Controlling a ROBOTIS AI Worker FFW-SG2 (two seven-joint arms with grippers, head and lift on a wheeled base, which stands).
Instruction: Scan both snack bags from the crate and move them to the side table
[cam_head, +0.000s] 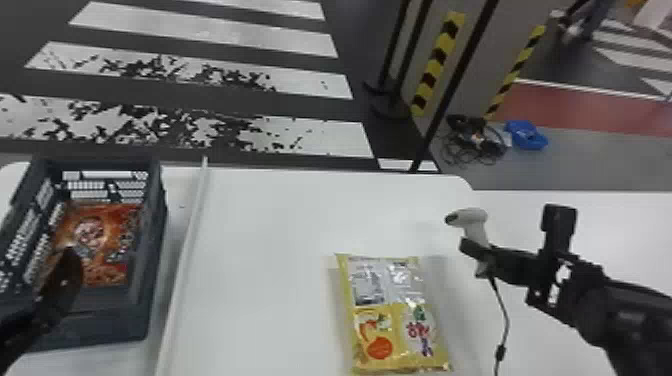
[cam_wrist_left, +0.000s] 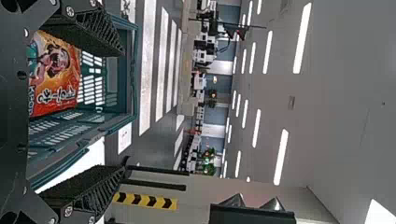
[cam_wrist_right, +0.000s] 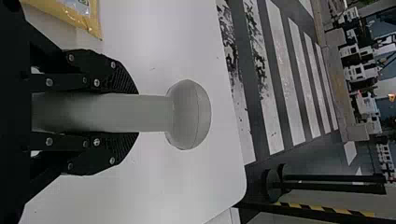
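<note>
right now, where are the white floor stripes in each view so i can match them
Head view: stripes upper left, beyond the table.
Left wrist view: stripes just past the crate's rim.
Right wrist view: stripes beyond the table edge, past the scanner's head.
Shared landmark: yellow-and-black striping.

Crate (cam_head: 105, 327) at left, one bag (cam_head: 107, 235) inside, second bag (cam_head: 392, 315) on table (cam_head: 270, 225) (near side), scanner (cam_head: 474, 219) right

Beyond my left fingers (cam_head: 65, 280) I see dark floor (cam_head: 345, 45) with worn white stripes (cam_head: 210, 27). Past my right fingers (cam_head: 507, 264) lie tangled cables (cam_head: 472, 142), something blue (cam_head: 525, 135) and a red floor band (cam_head: 575, 107), near yellow-and-black markings (cam_head: 432, 75). High above the left ones, my feed gives me a pale ceiling (cam_wrist_left: 336, 93) with bright strip lights (cam_wrist_left: 280, 156).
</note>
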